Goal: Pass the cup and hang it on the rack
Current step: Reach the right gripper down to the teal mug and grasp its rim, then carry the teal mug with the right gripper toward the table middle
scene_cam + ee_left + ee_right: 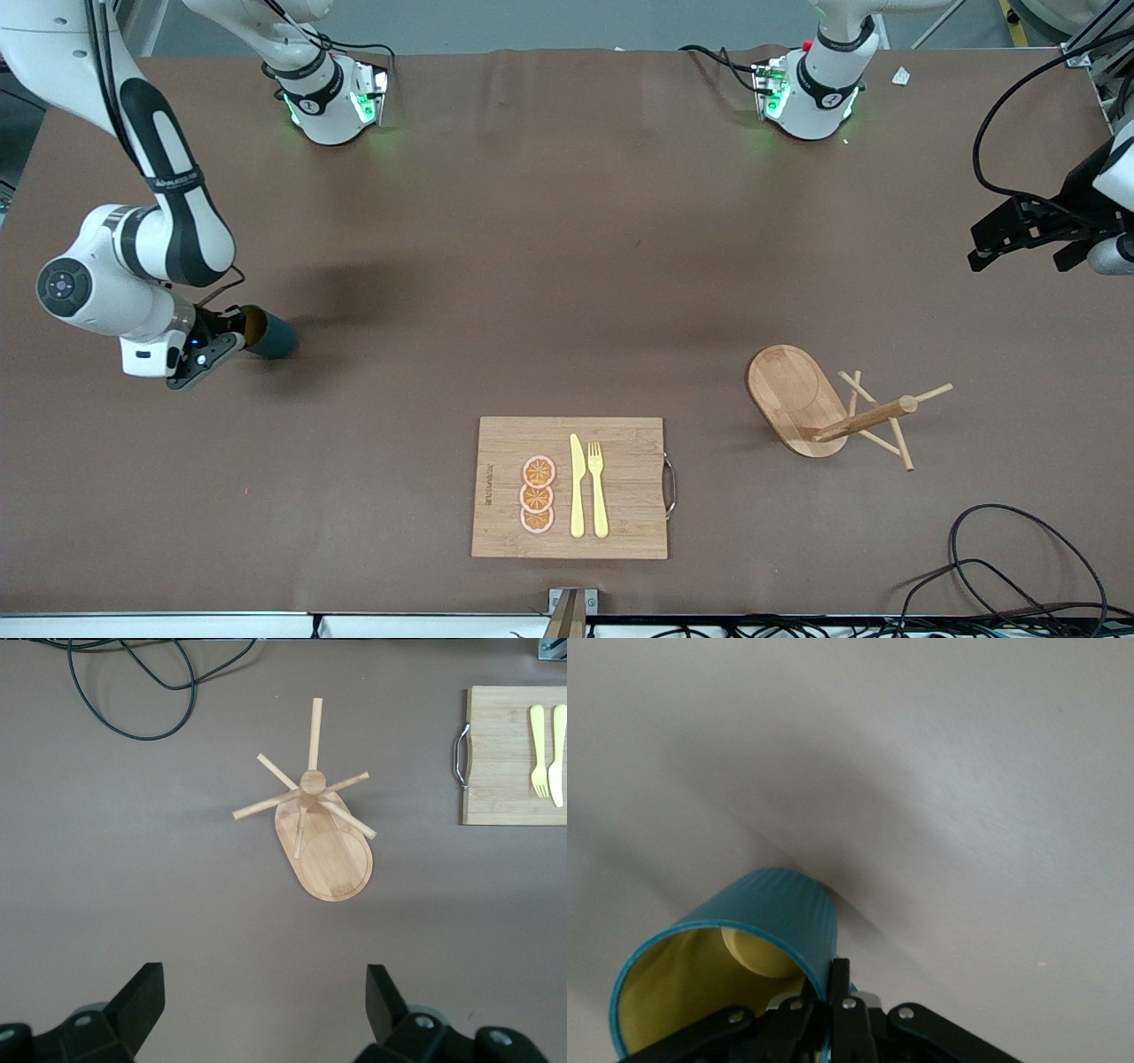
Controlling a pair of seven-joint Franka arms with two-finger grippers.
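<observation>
The dark teal cup (273, 336) with a yellowish inside is held on its side low above the table, toward the right arm's end, mouth facing my right gripper (232, 331). In the right wrist view that gripper (833, 976) is shut on the cup (775, 912), pinching its rim wall with one finger inside and one outside. The light wooden rack (797, 396) stands toward the left arm's end, its pegs spreading from the central post. My left gripper (1019, 255) hangs open and empty in the air above that end of the table. Its wrist view looks down on the rack (324, 837), which lies apart from the gripper (264, 994).
A wooden cutting board (625, 483) with orange slices, a yellow knife and a yellow fork lies near the front camera's edge of the table; it shows as a cutting board (505, 753) in the left wrist view too. Black cable (1019, 567) loops at the table corner near the rack.
</observation>
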